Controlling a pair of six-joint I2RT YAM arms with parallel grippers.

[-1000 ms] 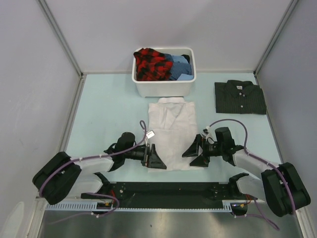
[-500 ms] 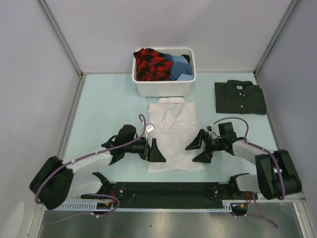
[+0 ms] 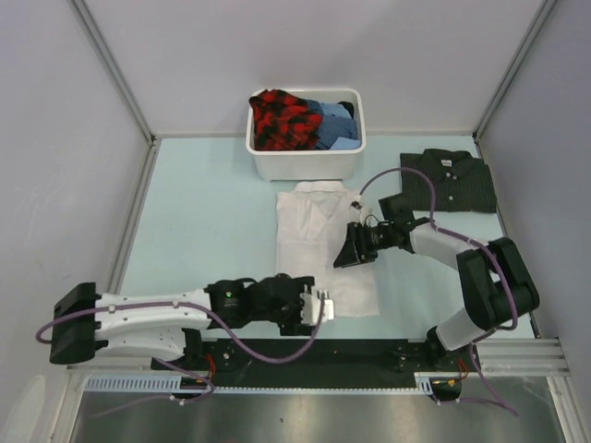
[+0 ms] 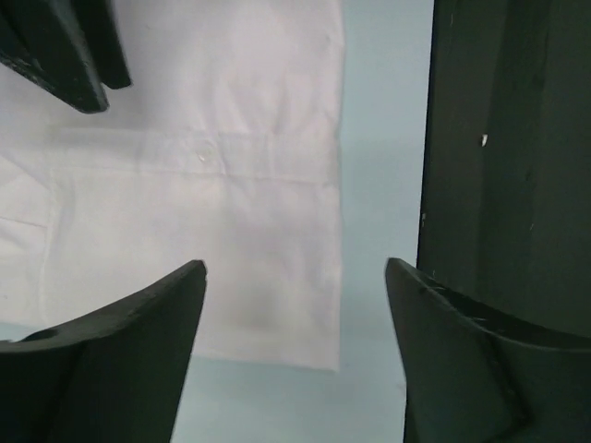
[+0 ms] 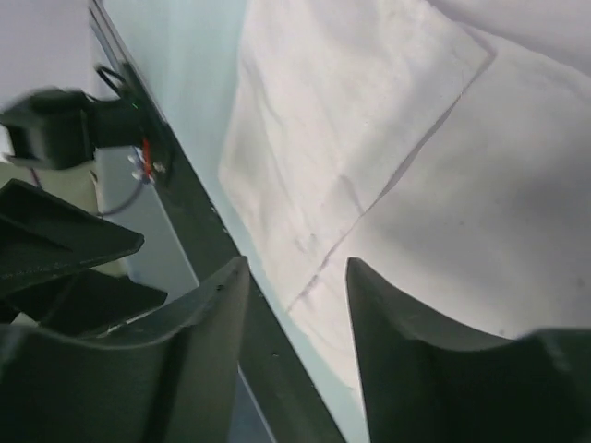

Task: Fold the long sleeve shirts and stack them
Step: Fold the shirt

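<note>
White cloth fills the middle of the top view: the white shirt (image 3: pixel 319 231) lies folded flat at the centre of the desk (image 3: pixel 203 221), collar toward 12 o'clock. At 12 o'clock from it stands a tub (image 3: pixel 305 164) holding red plaid cloth (image 3: pixel 282 120) and blue cloth (image 3: pixel 337 125). The dark shirt (image 3: pixel 462 185) lies folded at 2 o'clock, well apart from the white one. My left jaws sit over the white shirt's near hem, at about 6 o'clock. My right jaws are at its 3 o'clock edge.

On the left wrist view, my two fingers (image 4: pixel 120 360) stand wide apart with nothing between them. Below them I see a corner of the white shirt (image 4: pixel 185 185) with one button (image 4: pixel 205 155). Bare desk (image 4: pixel 383 138) and the black rail (image 4: pixel 508 185) run down the 3 o'clock side. The other arm's dark fingertips (image 4: pixel 65 46) show at 11 o'clock.

On the right wrist view, my fingers (image 5: pixel 185 369) stand at a narrower gap, holding nothing. The white shirt (image 5: pixel 388 138) shows through the gap and spreads toward 2 o'clock, with a fold line across it. The rail (image 5: pixel 277 351) and a strip of desk (image 5: pixel 194 55) lie on its 9 o'clock side.
</note>
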